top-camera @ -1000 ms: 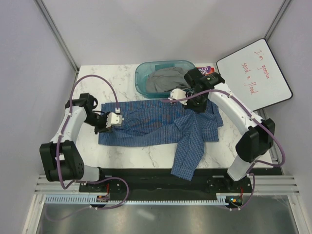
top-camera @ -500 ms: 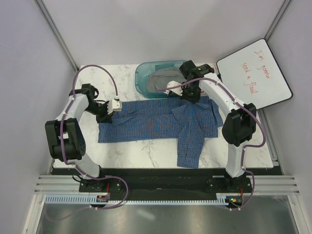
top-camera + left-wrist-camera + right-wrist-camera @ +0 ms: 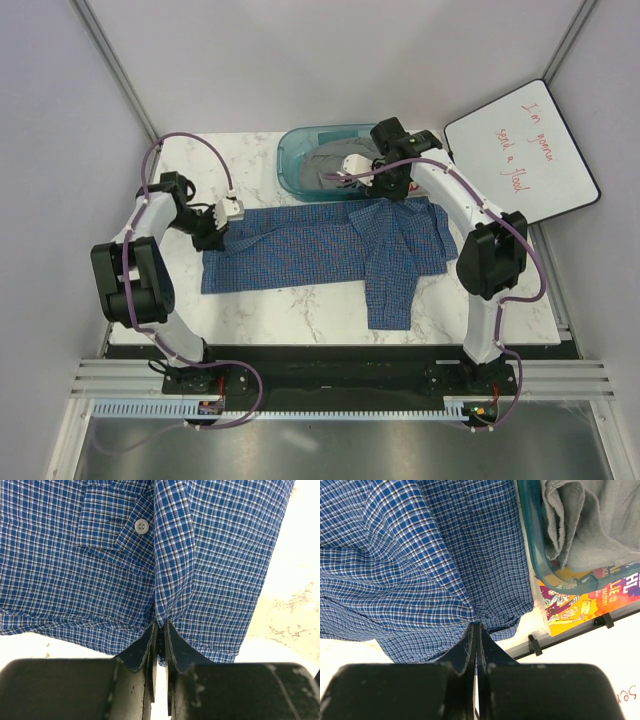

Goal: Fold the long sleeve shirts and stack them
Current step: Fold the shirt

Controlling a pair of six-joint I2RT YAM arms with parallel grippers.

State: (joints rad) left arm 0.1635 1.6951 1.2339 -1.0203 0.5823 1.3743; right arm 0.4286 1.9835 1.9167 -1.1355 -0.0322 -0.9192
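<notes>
White marble-pattern table [image 3: 250, 305] stands between grey walls, with both arm bases at its near edge.

1. Task item: one long sleeve shirt [image 3: 300, 255], blue fine check, lies spread across the middle of the table. One sleeve [image 3: 392, 295] runs toward the near edge on the right.
2. Left gripper [image 3: 160, 630]: the jaws are almost fully together, pinching a raised fold at the shirt's left edge. A white button [image 3: 142, 526] sits on the cloth just beyond the fold.
3. Right gripper [image 3: 476, 627]: the jaws are fully together, pinching a puckered fold at the shirt's far right edge, just beside the bin.
4. Other items: a teal bin [image 3: 290, 150] at the far edge holds grey cloth [image 3: 325, 165]. A colourful printed item [image 3: 580, 605] lies under the bin. A whiteboard [image 3: 520, 150] with red writing rests at the far right.
</notes>
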